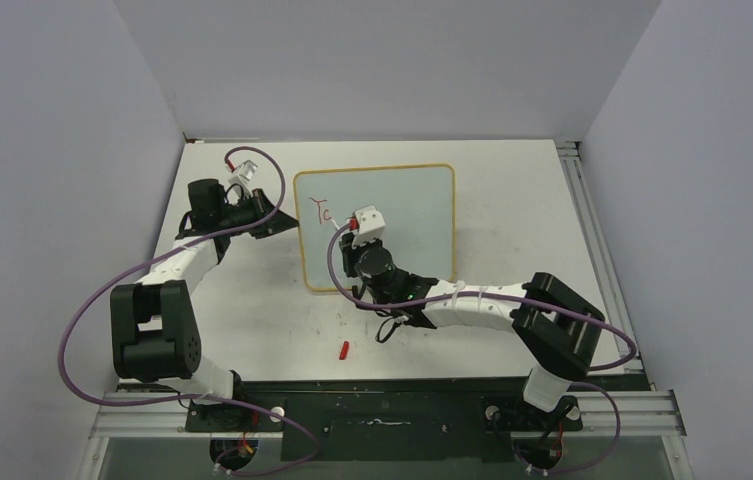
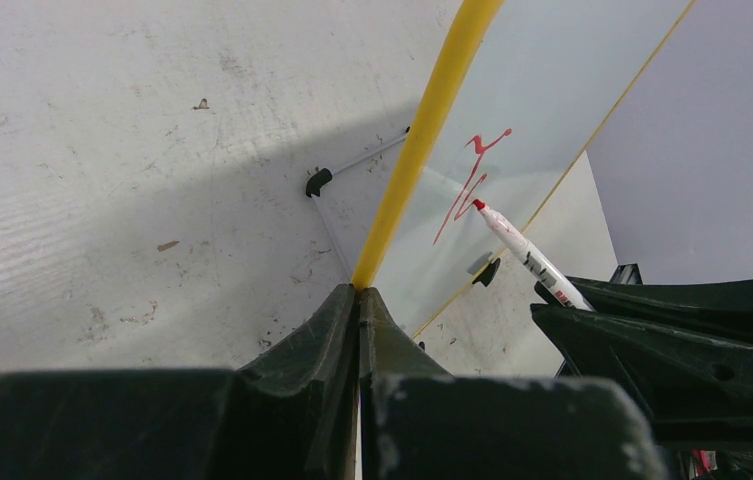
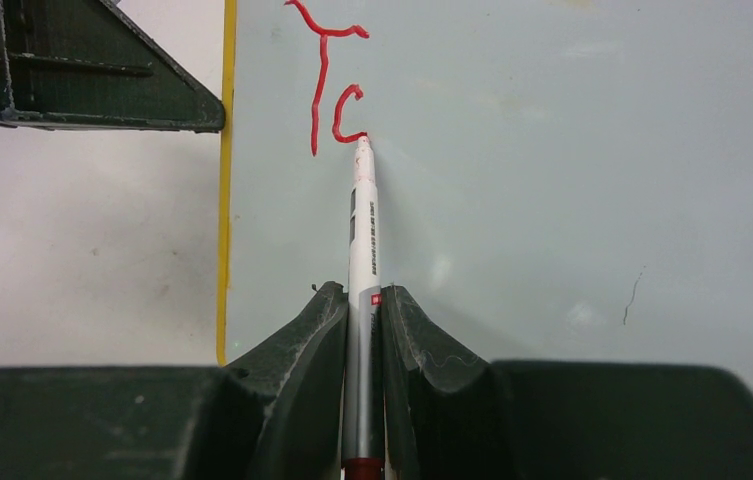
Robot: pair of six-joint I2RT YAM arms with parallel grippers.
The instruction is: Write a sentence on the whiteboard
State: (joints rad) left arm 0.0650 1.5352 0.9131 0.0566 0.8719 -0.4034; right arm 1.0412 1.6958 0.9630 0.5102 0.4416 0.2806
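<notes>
on the left, the left tool [image 2: 360,292] is sitting with its fingers together, pinching the yellow frame on the left edge of the whiteboard [image 1: 402,200] and so steadying it. the whiteboard is propped up in the middle of the worktop [image 1: 252,320], toward the far side, its long sides running left to right.

just inside that left edge, near the far left corner, the sentence [image 3: 337,90] is only beginning: a red "t" is standing finished and a second letter is showing as an open curve, like a "c", most likely an "o" not yet closed. the rest of the surface is showing no writing.

the marker [image 3: 362,230] is pointing away from the right arm, its tip touching the board at the low end of that curve. the right tool [image 3: 362,295] is clamping the marker's barrel between its fingers. a small red cap [image 1: 344,349] is lying on the worktop nearer the arm bases.

so the writing step is under way and early. the next move is calling for the right arm to carry the tip round to close the letter, pressing lightly and evenly, then shifting rightward for the next one, while the left tool is holding the frame so the board is not sliding.
</notes>
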